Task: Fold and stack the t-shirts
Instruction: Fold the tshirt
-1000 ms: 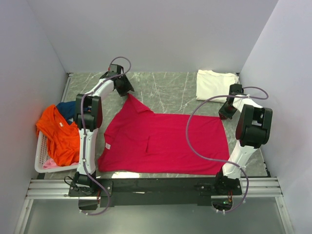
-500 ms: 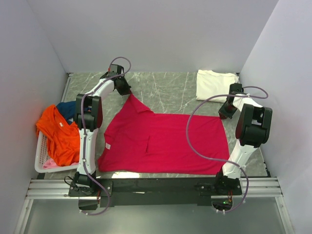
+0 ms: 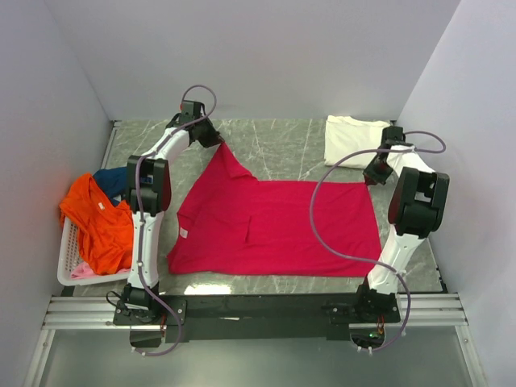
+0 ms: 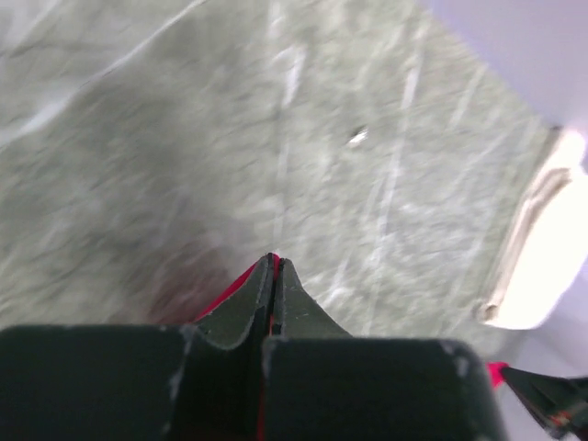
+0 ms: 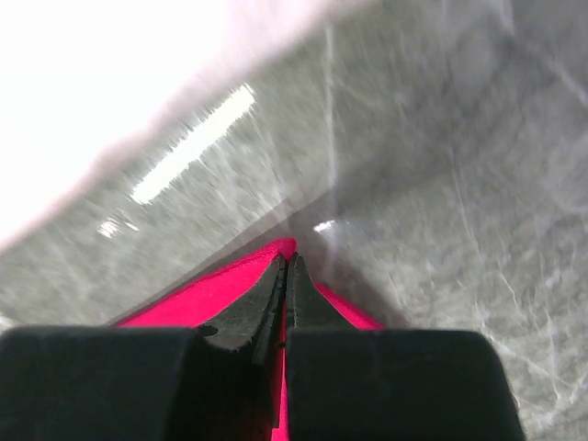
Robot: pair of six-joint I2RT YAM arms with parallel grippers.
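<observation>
left gripper (image 4: 273, 262) pinching far-left corner of red tee (image 3: 274, 230) | right gripper (image 5: 286, 262) pinching its far-right corner — likely tensioning the far edge flat for folding | tee spread mid-table (image 3: 282, 145) | white tee (image 3: 355, 139) folded far right — probably the stack base

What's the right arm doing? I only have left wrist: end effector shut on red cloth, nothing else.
Observer: The right end effector is shut on the same crimson-pink t-shirt, at its far right corner.
Operator: How's the shirt lying?
Observer: It is spread across the table, with one far corner drawn to a point at the left end effector.
Operator: Anything folded?
Observer: One folded cream-white t-shirt lies at the far right. An orange t-shirt hangs over the basket on the left.
</observation>
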